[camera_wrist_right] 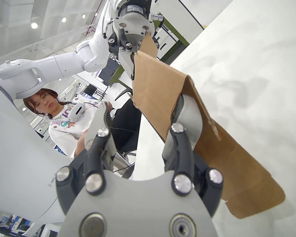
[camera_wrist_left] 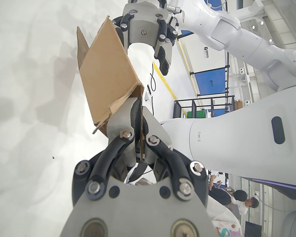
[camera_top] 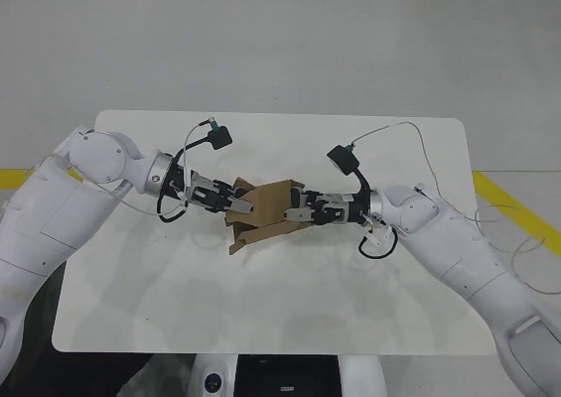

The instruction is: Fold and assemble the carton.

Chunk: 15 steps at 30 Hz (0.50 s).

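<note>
A brown cardboard carton [camera_top: 265,213], partly unfolded with loose flaps, is held above the middle of the white table [camera_top: 379,298] between both arms. My left gripper [camera_top: 232,197] is shut on a thin flap edge of the carton [camera_wrist_left: 108,75]; the pinch shows close up in the left wrist view [camera_wrist_left: 139,117]. My right gripper [camera_top: 300,210] stands open at the carton's opposite end. In the right wrist view one of its fingers [camera_wrist_right: 187,117] sits inside the carton [camera_wrist_right: 160,87] behind a panel, while the other finger [camera_wrist_right: 102,119] hangs free outside.
The table's bare top surrounds the carton on all sides. A yellow floor line [camera_top: 518,213] runs beyond the table's right edge. Thin cables [camera_top: 429,149] trail from the right arm over the back right corner.
</note>
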Each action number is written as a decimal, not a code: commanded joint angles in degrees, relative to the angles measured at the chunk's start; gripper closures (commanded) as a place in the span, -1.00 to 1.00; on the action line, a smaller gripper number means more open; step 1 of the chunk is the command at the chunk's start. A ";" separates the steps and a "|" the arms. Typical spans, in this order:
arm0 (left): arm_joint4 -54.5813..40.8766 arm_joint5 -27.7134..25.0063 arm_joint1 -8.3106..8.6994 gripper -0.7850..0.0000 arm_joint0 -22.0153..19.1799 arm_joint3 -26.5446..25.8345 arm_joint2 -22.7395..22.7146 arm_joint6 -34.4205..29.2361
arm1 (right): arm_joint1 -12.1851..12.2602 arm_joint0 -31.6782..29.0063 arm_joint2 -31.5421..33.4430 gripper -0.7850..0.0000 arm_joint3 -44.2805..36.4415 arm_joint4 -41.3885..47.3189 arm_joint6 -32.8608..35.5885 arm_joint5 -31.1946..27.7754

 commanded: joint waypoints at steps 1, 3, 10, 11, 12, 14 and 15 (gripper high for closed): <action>-0.07 -0.03 0.06 1.00 -0.17 0.20 0.46 0.03 | 0.01 0.45 -0.81 0.00 0.45 0.44 0.00 0.00; -0.11 -0.08 0.13 1.00 -0.36 0.38 0.84 0.08 | 0.13 0.88 -1.50 0.02 0.68 1.00 0.00 0.00; -0.55 -0.16 0.35 1.00 -1.02 0.44 2.09 0.16 | 0.73 2.07 -4.10 0.15 0.19 3.51 0.00 0.00; -0.52 -0.17 0.37 1.00 -1.14 0.42 2.29 0.17 | 0.77 2.27 -4.53 0.16 0.09 3.78 0.00 0.00; -0.57 -0.22 0.39 1.00 -1.25 0.42 2.47 0.22 | 0.78 2.49 -4.97 0.20 -0.01 4.02 0.00 0.00; -0.61 -0.29 0.42 1.00 -1.50 0.47 2.83 0.29 | 0.76 2.91 -5.73 0.21 -0.07 4.57 0.00 0.00; -0.68 -0.32 0.43 1.00 -1.63 0.44 3.01 0.32 | 0.73 3.13 -6.10 0.22 0.00 4.73 0.00 0.00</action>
